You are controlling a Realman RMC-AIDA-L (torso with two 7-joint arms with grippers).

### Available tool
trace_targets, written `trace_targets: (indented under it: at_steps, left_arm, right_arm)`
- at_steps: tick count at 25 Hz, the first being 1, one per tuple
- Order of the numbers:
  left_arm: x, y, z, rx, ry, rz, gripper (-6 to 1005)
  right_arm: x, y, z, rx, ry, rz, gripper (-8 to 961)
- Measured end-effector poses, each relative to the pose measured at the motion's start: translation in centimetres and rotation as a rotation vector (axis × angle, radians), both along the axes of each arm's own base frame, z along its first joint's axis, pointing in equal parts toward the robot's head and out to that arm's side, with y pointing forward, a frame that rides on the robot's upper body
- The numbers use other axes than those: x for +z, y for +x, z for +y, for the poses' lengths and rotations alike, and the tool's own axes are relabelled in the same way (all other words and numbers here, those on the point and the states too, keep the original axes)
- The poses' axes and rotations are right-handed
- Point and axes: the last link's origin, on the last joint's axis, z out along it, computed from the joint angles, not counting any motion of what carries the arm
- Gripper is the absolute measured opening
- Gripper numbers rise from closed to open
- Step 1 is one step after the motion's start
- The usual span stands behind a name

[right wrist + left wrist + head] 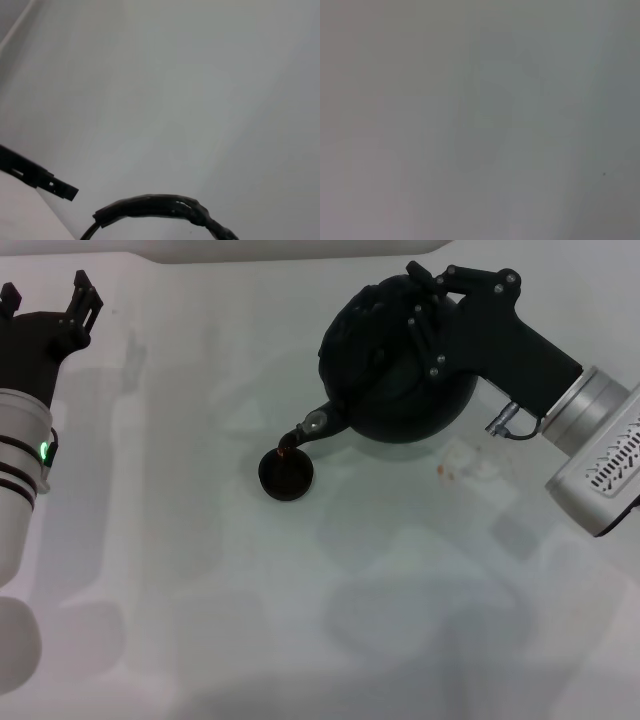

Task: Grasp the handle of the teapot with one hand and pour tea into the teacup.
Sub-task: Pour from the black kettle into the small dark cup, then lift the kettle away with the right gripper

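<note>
In the head view the black teapot (400, 400) hangs tilted above the white table, its spout with the grey cap (318, 422) pointing down. A thin brown stream (289, 445) runs from the spout into the small black teacup (286, 478), which stands on the table just below. My right gripper (425, 315) is shut on the handle (378, 312) at the pot's top and covers most of it. My left gripper (48, 302) is parked far off at the table's back left, open and holding nothing.
A small reddish spot (444, 472) and a faint clear patch (472, 462) mark the table under the pot's right side. The right wrist view shows only the white surface, a black cable loop (160, 207) and a black strip (35, 175). The left wrist view shows only a pale surface.
</note>
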Motion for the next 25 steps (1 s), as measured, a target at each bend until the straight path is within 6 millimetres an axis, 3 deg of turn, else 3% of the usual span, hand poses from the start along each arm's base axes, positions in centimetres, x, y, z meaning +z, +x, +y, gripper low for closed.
trace_targets:
  at_steps: [25]
  left_arm:
    - [-0.05,0.24,0.11,-0.006,-0.001,-0.003,880]
  right_arm:
    - [-0.09,0.09,0.1,0.029,0.053,-0.073,123]
